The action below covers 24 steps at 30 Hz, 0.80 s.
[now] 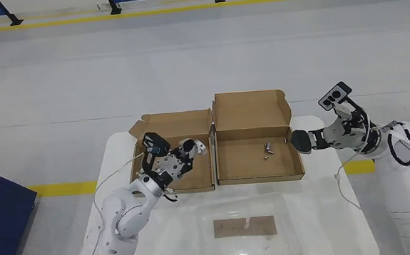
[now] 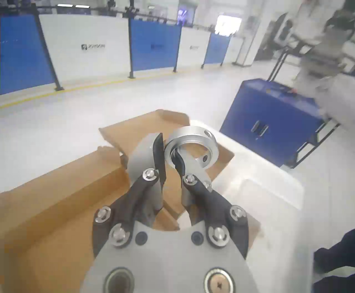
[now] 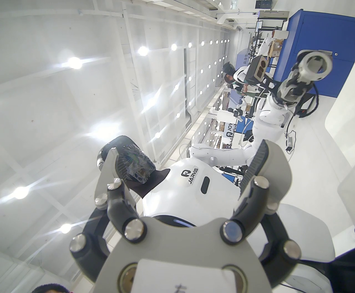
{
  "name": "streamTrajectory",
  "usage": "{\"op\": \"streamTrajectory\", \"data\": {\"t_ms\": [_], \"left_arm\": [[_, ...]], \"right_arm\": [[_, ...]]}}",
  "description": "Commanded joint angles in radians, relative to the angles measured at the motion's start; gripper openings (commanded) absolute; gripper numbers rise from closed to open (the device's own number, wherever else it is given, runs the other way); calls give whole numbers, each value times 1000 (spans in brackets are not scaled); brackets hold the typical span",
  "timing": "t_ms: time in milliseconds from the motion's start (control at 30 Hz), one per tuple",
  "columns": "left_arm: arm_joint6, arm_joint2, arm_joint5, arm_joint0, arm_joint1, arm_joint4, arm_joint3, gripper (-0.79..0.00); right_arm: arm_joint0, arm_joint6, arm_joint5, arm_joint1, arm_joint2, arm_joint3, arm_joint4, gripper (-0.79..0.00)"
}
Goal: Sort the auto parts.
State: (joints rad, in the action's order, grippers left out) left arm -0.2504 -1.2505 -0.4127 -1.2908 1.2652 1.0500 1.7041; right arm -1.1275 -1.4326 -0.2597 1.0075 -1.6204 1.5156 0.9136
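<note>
Cardboard boxes, two, open, side by side on the white tabletop (image 1: 324, 190) in the top view: left box (image 1: 163, 127), right box (image 1: 250, 113). The left gripper (image 1: 184, 152) sits over the left box, near the wall next to the right one, pinching a metal ring (image 1: 193, 147). A few small parts (image 1: 267, 149) lie on the right box's floor. The right gripper (image 1: 297, 141) is at the right box's outer wall; can't tell its finger state from up here. A clear plastic tray (image 1: 288, 246) lies on the near part of the tabletop, with a brown cardboard strip (image 1: 244, 227) in it.

Left wrist view: the left gripper (image 2: 167, 151) has its fingers (image 2: 158, 155) clamped on the ring's wall, one outside, the other inside the bore. The metal ring (image 2: 194, 132) is silver, tilted, with small holes through its side, and is held above the left box (image 2: 55, 199). The tabletop (image 2: 263, 180) is just beyond, and a blue cabinet (image 2: 271, 127) stands on the floor past it.

Right wrist view: the right gripper (image 3: 188, 155) points sideways toward the robot's white body, fingers (image 3: 260, 158) spread wide. Farther off is the left gripper (image 3: 301, 73), closed on the metal ring (image 3: 328, 66).
</note>
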Motion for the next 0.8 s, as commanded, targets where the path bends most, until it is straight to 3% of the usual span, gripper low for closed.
{"op": "streamTrajectory", "data": {"t_ms": [0,100,433,567,767], "left_arm": [[-43,13,69,20,3,23,-18,-785],[-82,27,134,35,5,66,-36,-785],[-97,29,142,39,5,82,-43,-785],[-204,57,203,112,10,141,-91,-785],[-396,114,369,228,33,122,-233,-785]], "right_arm": [[0,0,0,0,0,0,0,0],[0,0,0,0,0,0,0,0],[0,0,0,0,0,0,0,0],[0,0,0,0,0,0,0,0],[0,0,0,0,0,0,0,0]]}}
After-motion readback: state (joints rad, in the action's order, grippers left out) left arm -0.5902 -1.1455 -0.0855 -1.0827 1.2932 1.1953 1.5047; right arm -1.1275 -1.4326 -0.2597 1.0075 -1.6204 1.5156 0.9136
